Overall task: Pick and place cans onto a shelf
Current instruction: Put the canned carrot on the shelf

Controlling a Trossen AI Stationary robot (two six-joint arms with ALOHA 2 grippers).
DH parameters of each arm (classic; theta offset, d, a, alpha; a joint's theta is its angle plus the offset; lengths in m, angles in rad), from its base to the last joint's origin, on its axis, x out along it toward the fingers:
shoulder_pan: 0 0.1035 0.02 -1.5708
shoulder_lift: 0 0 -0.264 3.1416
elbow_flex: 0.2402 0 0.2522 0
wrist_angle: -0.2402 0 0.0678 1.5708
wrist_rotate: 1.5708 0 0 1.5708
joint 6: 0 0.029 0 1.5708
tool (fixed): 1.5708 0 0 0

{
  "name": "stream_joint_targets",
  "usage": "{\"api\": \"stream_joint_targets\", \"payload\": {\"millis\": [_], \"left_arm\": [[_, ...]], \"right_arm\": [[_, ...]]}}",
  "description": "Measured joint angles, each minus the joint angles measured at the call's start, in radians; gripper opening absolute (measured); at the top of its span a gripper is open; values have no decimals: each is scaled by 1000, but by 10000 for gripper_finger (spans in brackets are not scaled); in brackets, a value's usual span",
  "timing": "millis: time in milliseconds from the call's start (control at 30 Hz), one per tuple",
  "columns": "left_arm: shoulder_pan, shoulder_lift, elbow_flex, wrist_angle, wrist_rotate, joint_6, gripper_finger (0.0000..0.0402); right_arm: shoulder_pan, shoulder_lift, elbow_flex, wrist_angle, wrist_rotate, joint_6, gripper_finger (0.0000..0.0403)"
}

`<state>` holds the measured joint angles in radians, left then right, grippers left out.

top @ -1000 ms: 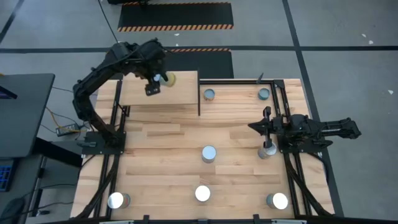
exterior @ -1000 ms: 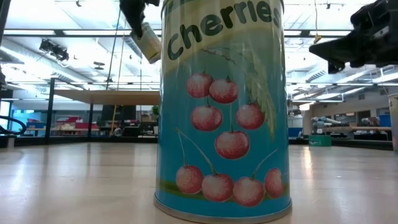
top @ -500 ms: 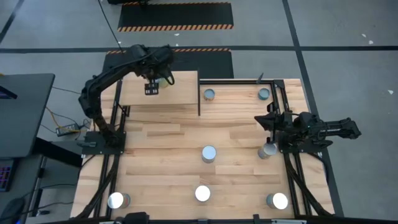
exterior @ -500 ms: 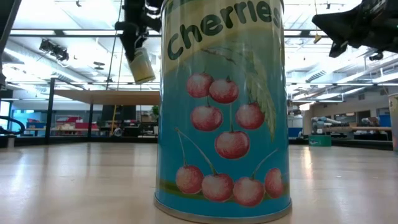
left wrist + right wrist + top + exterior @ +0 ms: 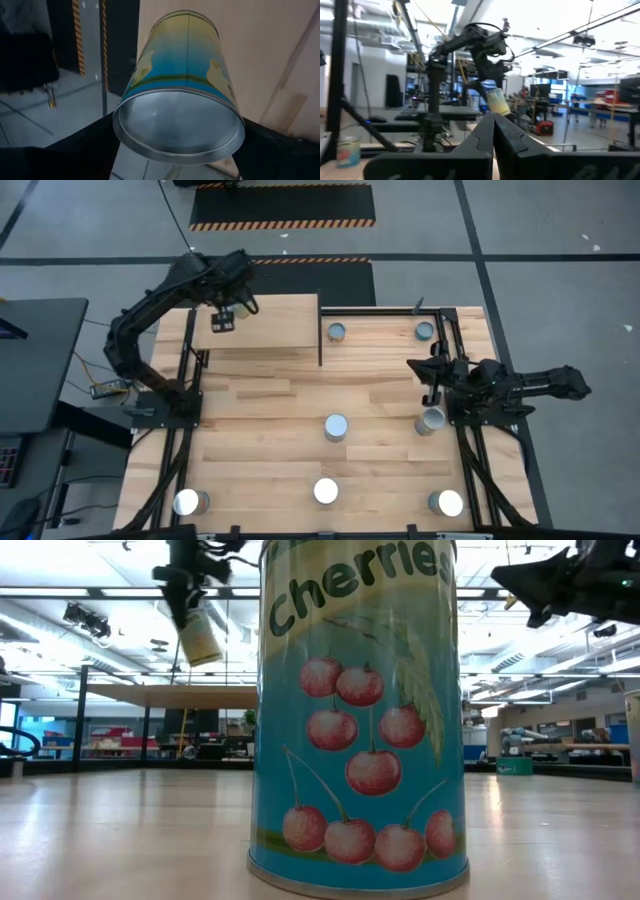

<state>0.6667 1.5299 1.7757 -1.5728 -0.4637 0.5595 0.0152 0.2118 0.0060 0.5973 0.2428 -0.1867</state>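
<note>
Blue "Cherries" can (image 5: 358, 715) fills the low view (left fingers (image 5: 224, 319) clamp another can (image 5: 182, 90), right fingers (image 5: 430, 376) closed).

Shiny metal can (image 5: 182, 107) with glossy printed label; pale wooden shelf (image 5: 275, 325)

Above the shelf (image 5: 262, 321), the left gripper (image 5: 222, 321) has swung with its held can (image 5: 199, 635) from near the board's middle toward its left end, the can turning more upright but still tilted in the low view. The right gripper (image 5: 428, 370), fingers pressed together, has risen and drawn back from the can (image 5: 432, 420) it earlier stood over.
</note>
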Motion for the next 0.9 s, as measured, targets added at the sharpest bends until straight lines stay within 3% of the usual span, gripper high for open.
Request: {"api": "stream_joint_targets", "payload": {"millis": [267,367,667,900], "left_arm": [[117,-90,-104,2,-2,59,322],[134,-105,-147,2,41,53,322],[131,-113,-233,2,64,27,323],[107,-113,-233,2,36,21,342]], "right_arm": [[-18,150,0,103,-29,10,10],[-18,201,0,148,-32,20,10],[-18,313,0,253,-1,37,12],[-18,363,0,310,25,37,51]]}}
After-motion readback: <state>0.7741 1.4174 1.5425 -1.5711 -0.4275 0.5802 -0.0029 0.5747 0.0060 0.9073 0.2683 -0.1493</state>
